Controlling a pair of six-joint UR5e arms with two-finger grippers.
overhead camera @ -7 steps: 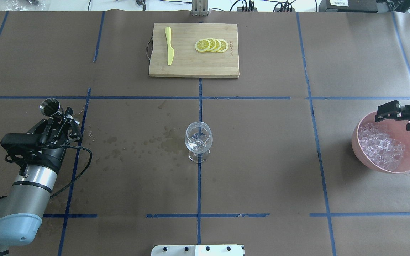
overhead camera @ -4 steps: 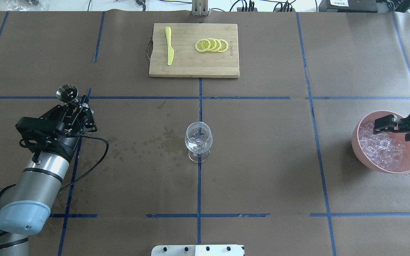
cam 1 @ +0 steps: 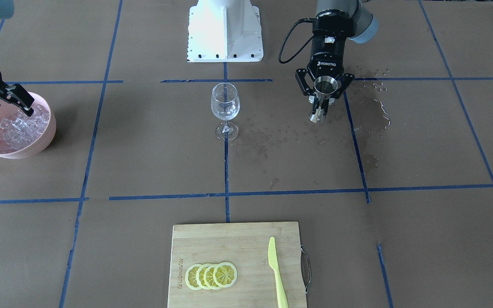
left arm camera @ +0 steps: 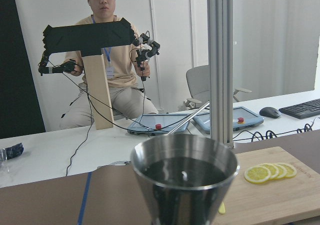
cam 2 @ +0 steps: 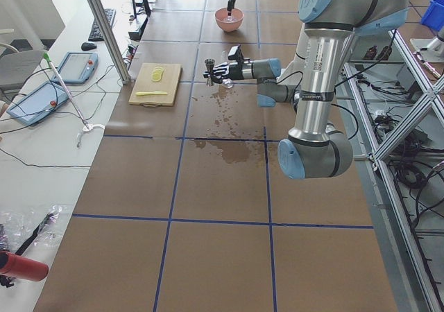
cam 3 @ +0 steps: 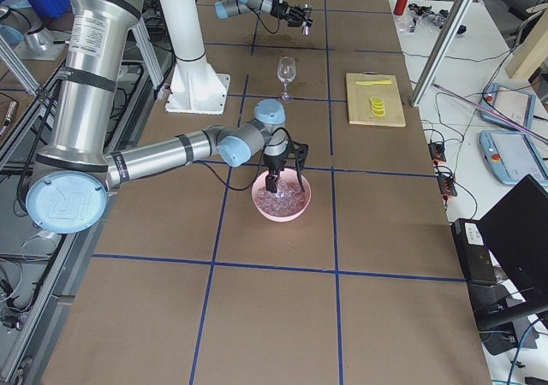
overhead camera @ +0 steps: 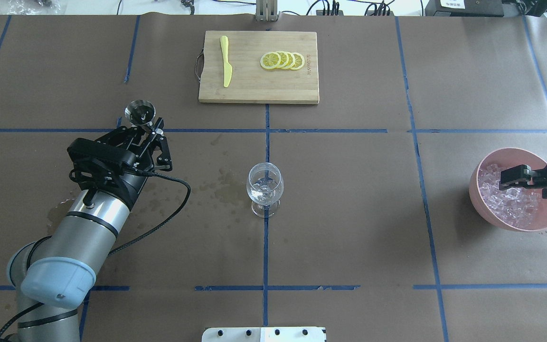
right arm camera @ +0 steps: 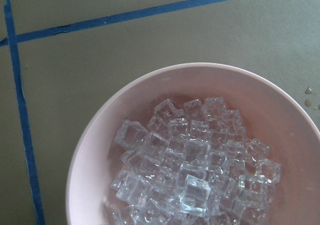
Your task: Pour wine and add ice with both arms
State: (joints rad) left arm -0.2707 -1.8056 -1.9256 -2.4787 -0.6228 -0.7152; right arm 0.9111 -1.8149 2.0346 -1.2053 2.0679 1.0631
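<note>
My left gripper [overhead camera: 151, 134] is shut on a steel jigger [overhead camera: 139, 112] and holds it upright above the table, left of the wine glass [overhead camera: 264, 185]. In the left wrist view the jigger's cup [left arm camera: 184, 171] is dark inside, and I cannot tell its liquid level. The stemmed glass stands at the table's middle with a small glint at its bottom. My right gripper [overhead camera: 526, 186] is open, its fingers above the heap of ice cubes [overhead camera: 511, 203] in the pink bowl. The right wrist view shows the ice [right arm camera: 190, 165] from directly above.
A bamboo cutting board [overhead camera: 254, 90] at the far middle carries lemon slices [overhead camera: 282, 60] and a yellow knife [overhead camera: 226, 61]. Wet spots [overhead camera: 207, 190] mark the paper left of the glass. The white base block [overhead camera: 264, 334] is at the near edge.
My left arm has swung right and forward with the jigger, closer to the glass. My right gripper has moved from the bowl's far rim to over the ice.
</note>
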